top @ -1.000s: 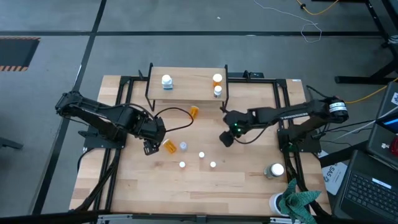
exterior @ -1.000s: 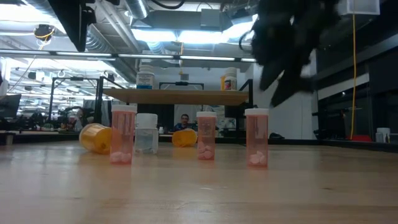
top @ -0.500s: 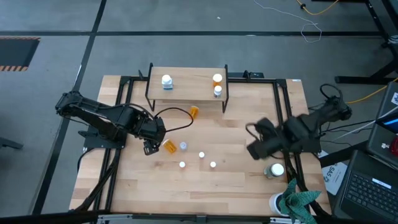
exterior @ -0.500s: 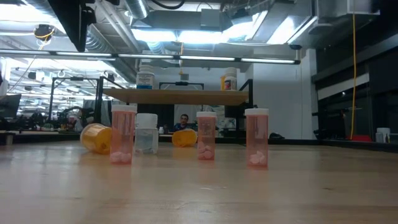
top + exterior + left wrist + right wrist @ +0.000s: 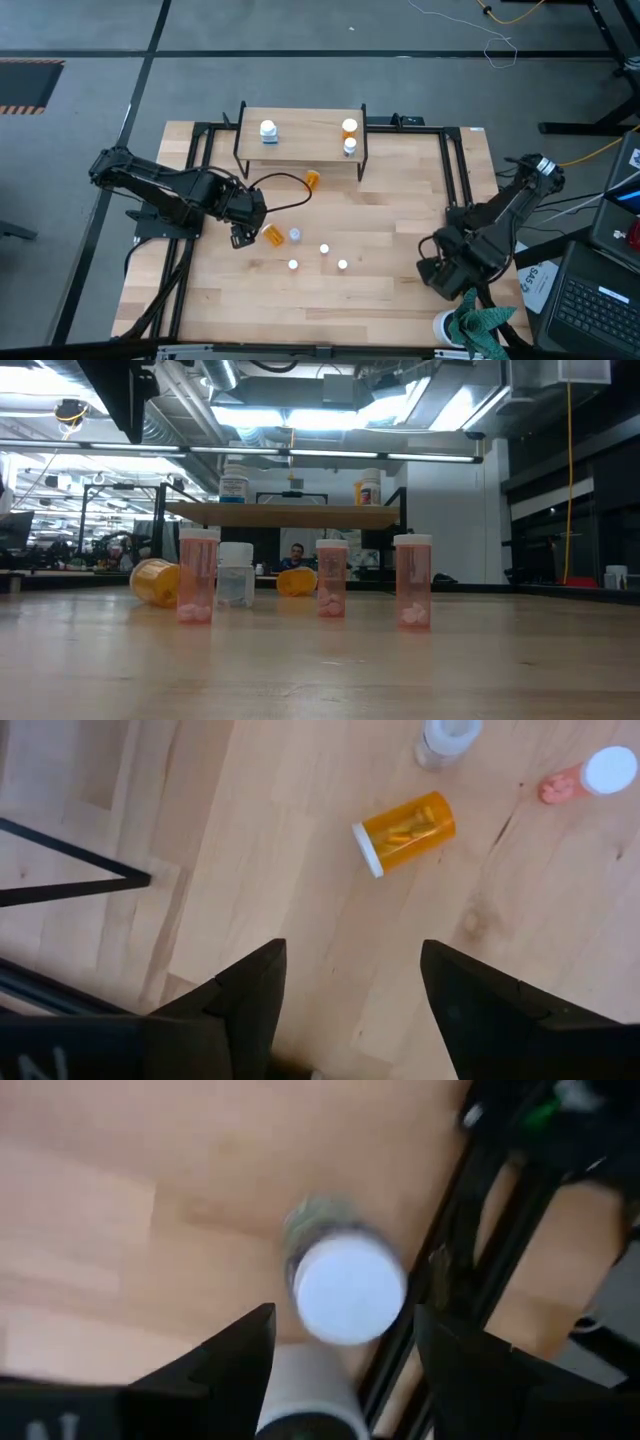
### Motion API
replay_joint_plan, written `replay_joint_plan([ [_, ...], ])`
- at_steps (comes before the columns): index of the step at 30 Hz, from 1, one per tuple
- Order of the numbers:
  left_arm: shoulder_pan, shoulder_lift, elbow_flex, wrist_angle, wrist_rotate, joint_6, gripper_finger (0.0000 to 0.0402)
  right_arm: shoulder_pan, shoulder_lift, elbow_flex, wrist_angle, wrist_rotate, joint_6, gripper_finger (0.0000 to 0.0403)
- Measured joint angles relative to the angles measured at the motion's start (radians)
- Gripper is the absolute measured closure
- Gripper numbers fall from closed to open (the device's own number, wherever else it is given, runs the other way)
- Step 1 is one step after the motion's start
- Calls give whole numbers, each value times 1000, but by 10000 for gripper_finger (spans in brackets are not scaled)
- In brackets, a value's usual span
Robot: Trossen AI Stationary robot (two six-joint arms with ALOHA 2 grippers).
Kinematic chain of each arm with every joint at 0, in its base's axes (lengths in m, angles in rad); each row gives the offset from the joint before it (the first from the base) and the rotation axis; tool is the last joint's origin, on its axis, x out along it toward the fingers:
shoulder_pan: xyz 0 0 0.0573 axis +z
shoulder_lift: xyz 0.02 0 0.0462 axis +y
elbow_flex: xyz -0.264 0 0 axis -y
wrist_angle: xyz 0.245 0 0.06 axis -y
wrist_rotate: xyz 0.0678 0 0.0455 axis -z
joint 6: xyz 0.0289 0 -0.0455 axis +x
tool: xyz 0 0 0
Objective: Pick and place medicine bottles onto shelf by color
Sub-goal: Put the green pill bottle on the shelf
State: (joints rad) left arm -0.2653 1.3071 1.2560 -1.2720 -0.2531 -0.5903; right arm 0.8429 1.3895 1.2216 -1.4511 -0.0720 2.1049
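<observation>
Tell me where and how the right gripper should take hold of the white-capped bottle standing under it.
Grip the bottle around its body just below the white cap, descending from straight above. It stands upright on the table with the cap facing the right gripper, whose open fingers are still above it. The black frame rail runs close alongside, so a sideways approach looks cramped.

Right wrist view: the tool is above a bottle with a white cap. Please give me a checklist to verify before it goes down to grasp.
1. Right tool open: ok.
2. White-capped bottle centred under the tool: ok.
3. Bottle upright: ok, the cap faces the camera.
4. Room beside the black frame and the white cup: cannot tell.
5. Free place on the shelf: ok, the middle is bare.
6. Left tool out of the way: ok, open beside the lying orange bottle.
</observation>
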Motion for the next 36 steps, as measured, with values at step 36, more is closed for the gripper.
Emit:
replay_joint_plan([
  [36,1,0,0,1,-19,0,174,45,2,-100,84,-6,87,80],
])
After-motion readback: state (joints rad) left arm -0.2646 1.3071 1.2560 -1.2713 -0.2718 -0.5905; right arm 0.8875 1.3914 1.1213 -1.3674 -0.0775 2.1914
